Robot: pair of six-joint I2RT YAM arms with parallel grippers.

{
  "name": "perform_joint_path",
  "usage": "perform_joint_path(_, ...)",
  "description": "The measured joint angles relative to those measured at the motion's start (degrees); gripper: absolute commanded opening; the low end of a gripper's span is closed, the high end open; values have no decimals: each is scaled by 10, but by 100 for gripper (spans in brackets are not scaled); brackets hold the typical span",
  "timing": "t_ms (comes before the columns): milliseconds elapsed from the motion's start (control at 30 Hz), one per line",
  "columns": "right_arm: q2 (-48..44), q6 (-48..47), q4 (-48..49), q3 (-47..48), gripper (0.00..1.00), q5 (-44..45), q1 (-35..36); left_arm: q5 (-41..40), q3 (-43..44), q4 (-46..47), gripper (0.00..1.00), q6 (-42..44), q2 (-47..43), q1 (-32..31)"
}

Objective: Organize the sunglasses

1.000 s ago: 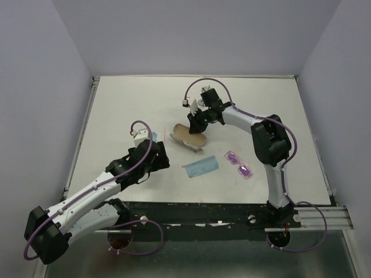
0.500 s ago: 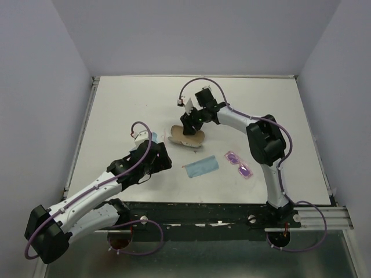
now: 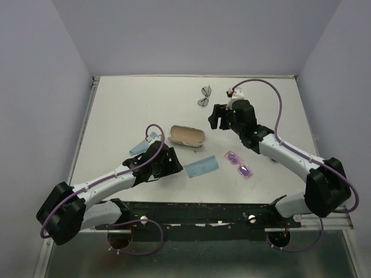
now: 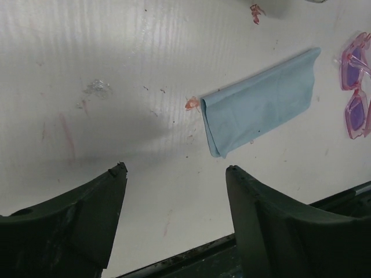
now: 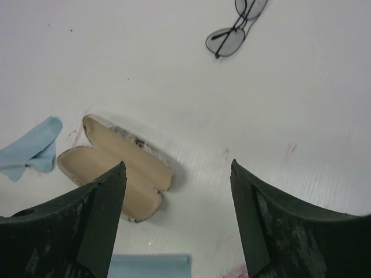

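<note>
On the table (image 3: pixel 116 110), far side, we see the dark pair (image 3: pixel 204 96) lying flat, well apart from the open case (image 3: pixel 187 136). Pink pair (image 3: pixel 240 164) lies nearer the front, just right of a blue cloth (image 3: pixel 202 168). 2 grippers, both spread and empty: left gripper (image 4: pixel 175 169) over bare table by the cloth, right gripper (image 5: pixel 177 165) near the case. Neither pair is in the case.

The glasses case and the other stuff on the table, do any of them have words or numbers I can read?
No readable words, numbers or signs anywhere.
Open case: tiny dark marks on its patterned outer edge, too blurred to read.
Pink sunglasses, grey-lensed sunglasses, blue cloth: no writing shows.
</note>
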Motion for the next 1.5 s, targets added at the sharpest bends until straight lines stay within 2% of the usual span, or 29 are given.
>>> perform_joint_path(167,-94,113,-22,-123,71,-14,0,26,8,34,63,-25,67,-13)
perform_joint_path(300,-125,154,-45,-185,70,-56,0,31,21,53,60,-58,117,-32)
perform_joint_path(633,-125,184,-57,-208,65,-107,0,37,92,74,42,-115,226,-48)
perform_joint_path(833,-118,187,-57,-218,60,-114,0,35,118,62,29,-135,256,-52)
perform_joint_path(967,-102,186,-57,-218,58,-122,0,27,128,46,16,-147,265,-53)
perform_joint_path(1033,-85,186,-57,-218,57,-127,1,20,136,33,3,-152,269,-54)
perform_joint_path(1067,-75,185,-58,-218,56,-129,2,17,139,28,0,-155,272,-54)
perform_joint_path(1300,-28,181,-80,-210,52,-126,30,1,170,-11,0,-154,289,-55)
perform_joint_path(1500,3,182,-104,-177,48,-91,56,-12,170,-23,0,-153,284,-55)
